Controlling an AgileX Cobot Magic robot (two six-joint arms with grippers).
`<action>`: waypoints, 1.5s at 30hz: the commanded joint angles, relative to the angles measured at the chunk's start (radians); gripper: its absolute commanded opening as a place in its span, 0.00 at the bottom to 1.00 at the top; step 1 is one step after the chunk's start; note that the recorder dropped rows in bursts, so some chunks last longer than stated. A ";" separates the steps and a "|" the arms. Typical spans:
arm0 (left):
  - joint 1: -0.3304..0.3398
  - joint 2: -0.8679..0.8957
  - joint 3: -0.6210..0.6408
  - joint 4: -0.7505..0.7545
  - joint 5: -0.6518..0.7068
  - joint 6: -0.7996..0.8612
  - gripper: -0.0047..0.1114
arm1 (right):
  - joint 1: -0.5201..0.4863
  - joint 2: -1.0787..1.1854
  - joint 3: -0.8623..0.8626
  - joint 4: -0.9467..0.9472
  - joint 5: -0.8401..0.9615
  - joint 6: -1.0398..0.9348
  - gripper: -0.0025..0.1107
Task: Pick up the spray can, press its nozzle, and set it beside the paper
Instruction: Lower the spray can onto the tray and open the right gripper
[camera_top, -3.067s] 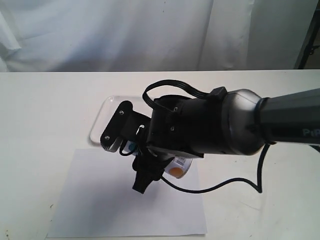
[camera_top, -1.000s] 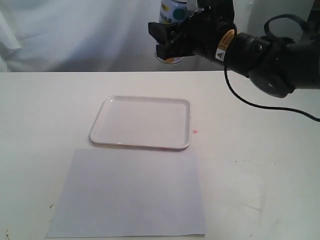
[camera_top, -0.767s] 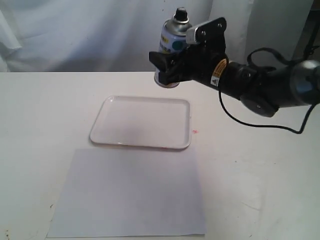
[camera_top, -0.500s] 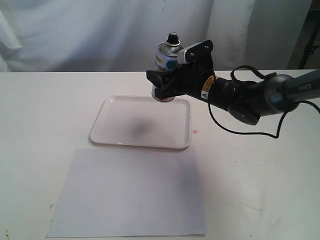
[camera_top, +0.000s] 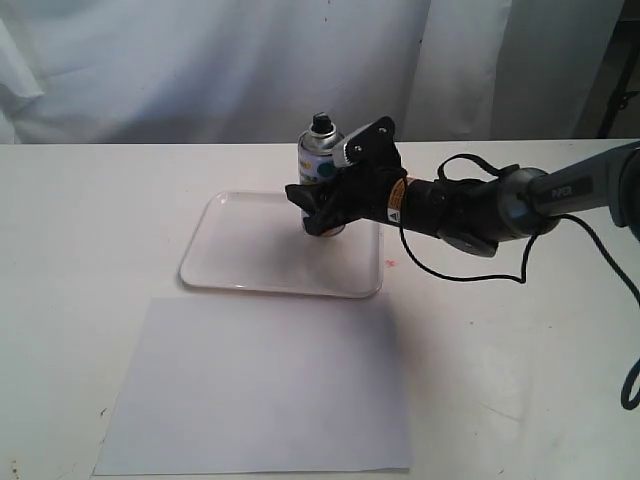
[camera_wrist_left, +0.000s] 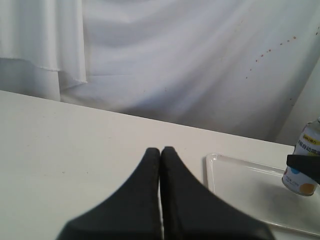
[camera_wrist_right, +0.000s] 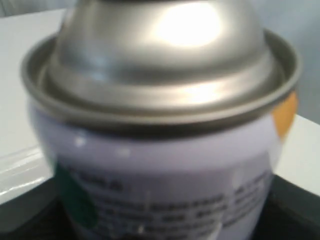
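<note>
So the white table (camera_top: 90, 220) fills most of the exterior view, with the paper (camera_top: 260, 390) lying flat across the lower middle of the frame. The white tray (camera_top: 240, 250) sits just above it, their edges nearly meeting.

The right arm comes in from the right edge, and its end effector (camera_top: 322, 205) is pinching the spray can (camera_top: 318, 160) around the lower body. The can is upright over the tray's upper right corner. Can't tell if its base touches the tray or hangs just off it.

The left end effector (camera_wrist_left: 160, 155) has its fingers pressed together on nothing, with the can off at the right edge of its own view.

The black nozzle (camera_top: 321, 123) sticks up bare, nothing on it.

My read: the pickup is done and setting the can down is the step in hand. That needs the can coming down gently while the right side grips firm. The can is going onto the tray next to the sheet, not to bare table.
</note>
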 joint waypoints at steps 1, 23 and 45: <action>0.002 0.000 0.003 0.002 -0.014 -0.006 0.04 | -0.006 -0.013 -0.013 -0.005 -0.004 0.004 0.02; 0.002 0.000 0.003 0.002 -0.019 -0.006 0.04 | -0.006 0.006 -0.013 -0.037 0.024 0.025 0.20; 0.002 0.000 0.003 0.002 -0.021 -0.006 0.04 | -0.009 -0.075 -0.013 -0.196 0.022 0.235 0.72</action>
